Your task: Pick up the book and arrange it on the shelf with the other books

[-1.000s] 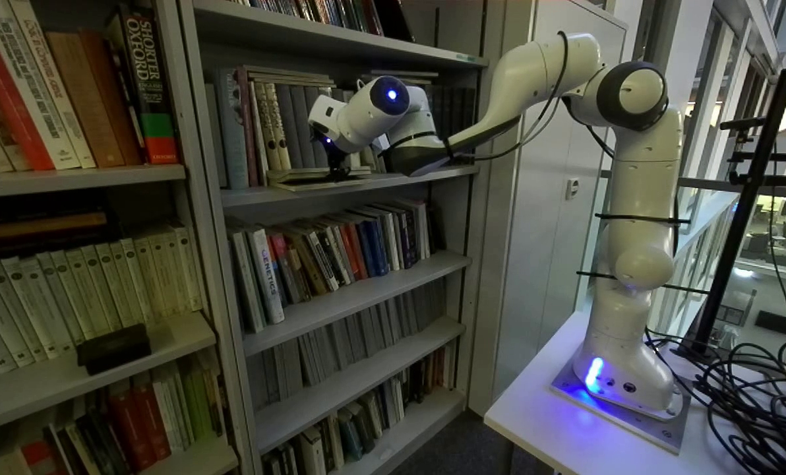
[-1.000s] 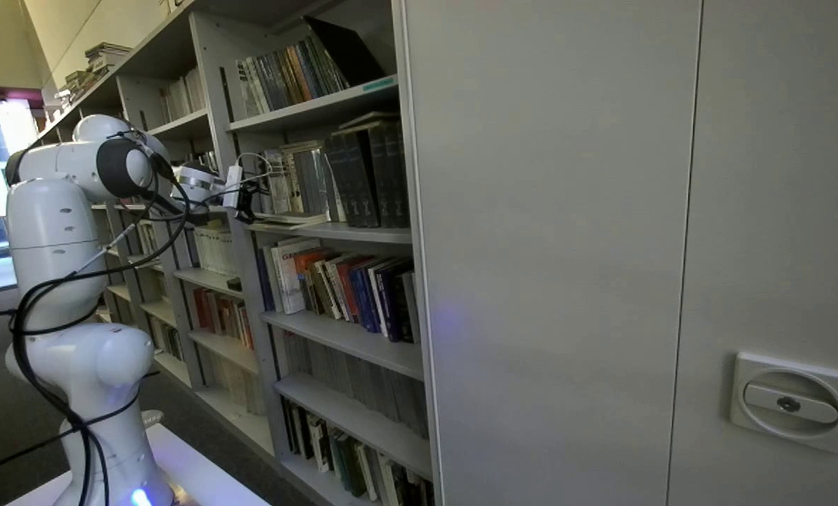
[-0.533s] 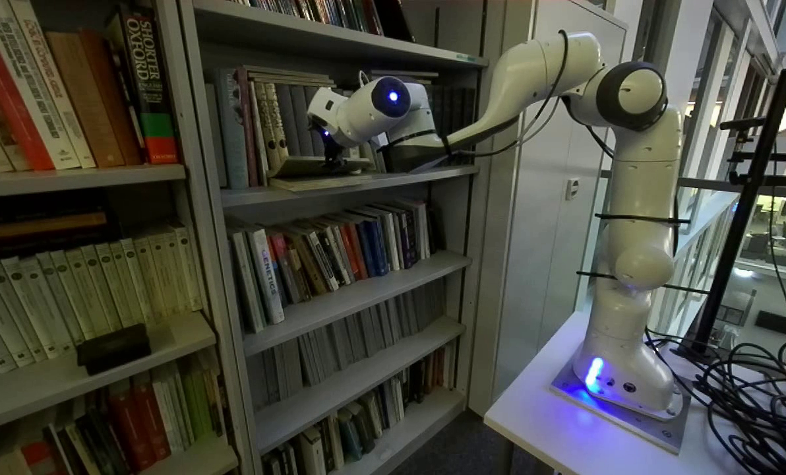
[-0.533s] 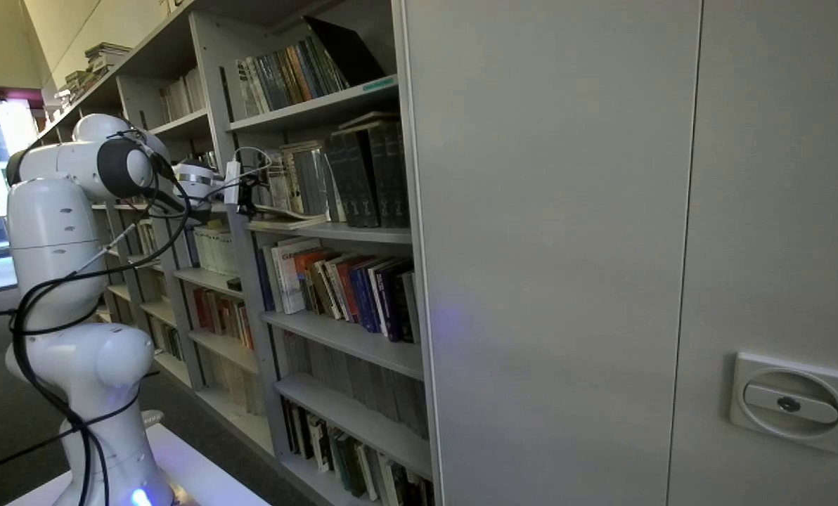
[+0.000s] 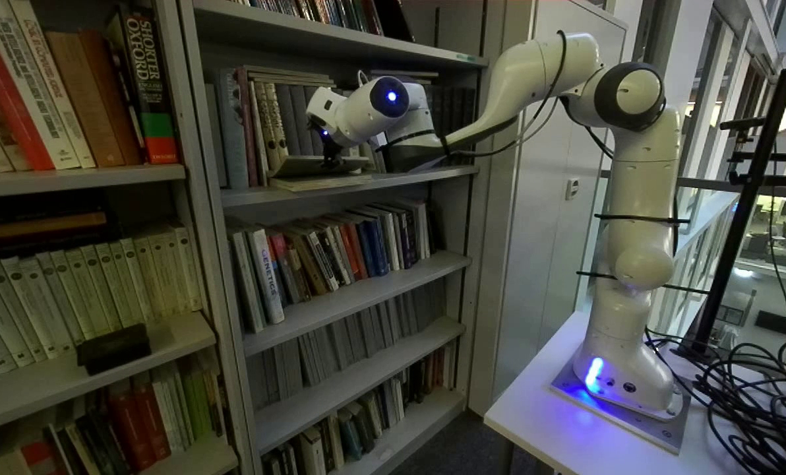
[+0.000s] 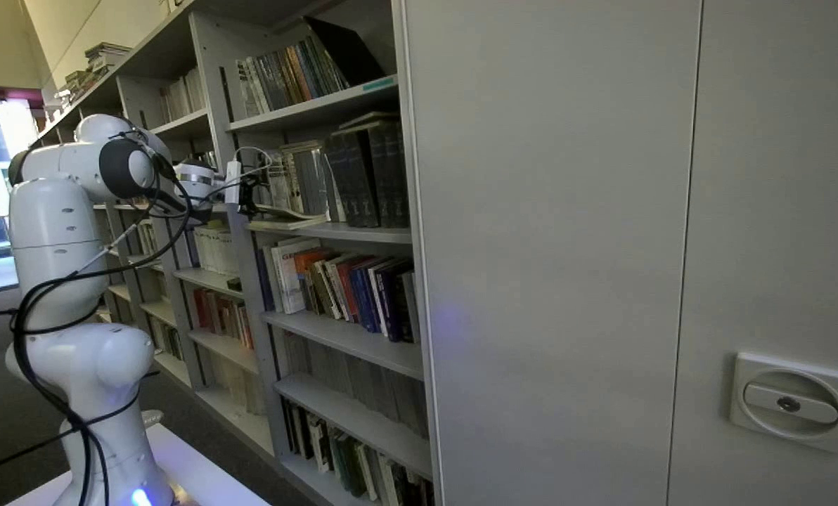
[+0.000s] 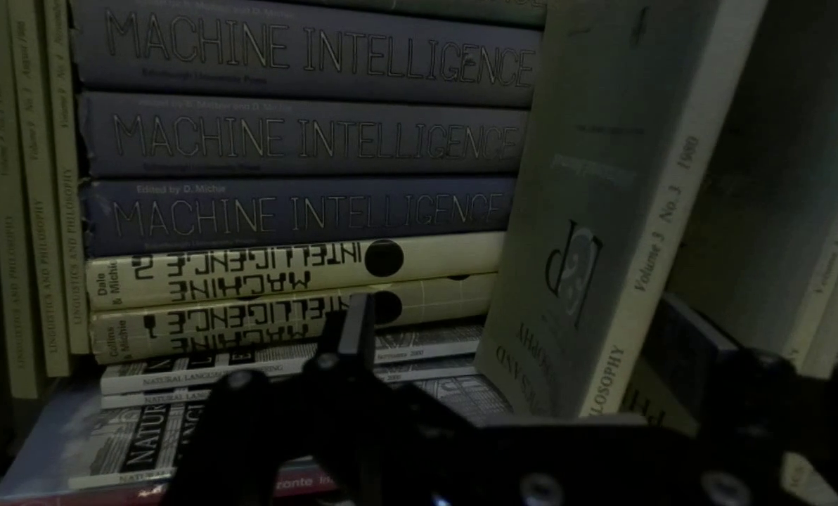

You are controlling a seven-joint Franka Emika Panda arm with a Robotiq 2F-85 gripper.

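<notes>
- gripper (image 7: 524, 330) with its two fingers (image 7: 358, 332) spread wide, pointing in at the shelf (image 5: 366, 297), over the second tier from the top that shows in an exterior view.
- book (image 7: 598, 211) between those fingers in the wrist view, pale cover, spine marked volume 3 no. 3 1980. a clear gap parts it from the left-hand finger; the right-hand finger is just beside the spine, and whether those two touch i cannot tell.
- in an exterior view this book shows tilted at the gripper's fingertips, above a flat book (image 5: 324, 183) that lies on the tier under the gripper.
- upright books (image 5: 294, 122) stand in a row behind the gripper on the same tier, with grey, cream and dull red spines; a flat stack (image 5: 287, 74) rests on top of them, higher than the gripper.
- machine intelligence volumes (image 7: 306, 133) beyond the left-hand finger in the wrist view, three grey-blue spines; two cream volumes (image 7: 292, 277) come nearer, the lower one partly hidden by that finger.
- booklets (image 7: 138, 436) low to the left of the gripper there, partly covered by it.
- neighbouring bookcase (image 5: 76, 181) with large red and cream spines, to the left of the gripper in an exterior view.
- arm (image 5: 637, 185) leading from the gripper back to its base on a white table (image 5: 535, 409).
</notes>
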